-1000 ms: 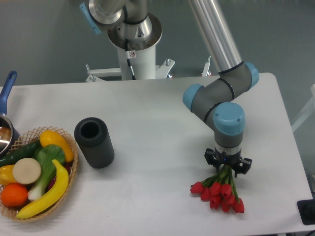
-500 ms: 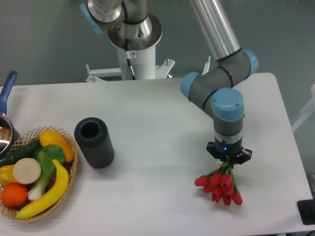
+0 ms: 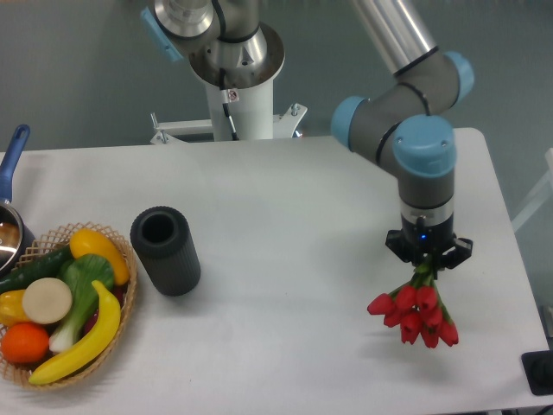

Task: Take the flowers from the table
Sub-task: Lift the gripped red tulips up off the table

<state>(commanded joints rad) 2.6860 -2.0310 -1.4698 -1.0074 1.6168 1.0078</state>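
Observation:
The flowers (image 3: 416, 315) are a small bunch of red tulip buds on green stems, at the front right of the white table (image 3: 285, 216). My gripper (image 3: 428, 268) points straight down and is shut on the stems just above the buds. The bunch hangs from the gripper with the buds pointing down, lifted a little off the tabletop. The fingertips are mostly hidden by the gripper body and the stems.
A dark grey cylinder (image 3: 165, 251) lies left of centre. A wicker basket (image 3: 65, 304) with a banana, an orange, peppers and a leafy vegetable sits at the front left. A pot with a blue handle (image 3: 9, 173) is at the left edge. The robot base (image 3: 238, 82) stands at the back.
The gripper has moved to the right and upward with the flowers in its grasp. The bunch has left its earlier spot and now hangs further right.

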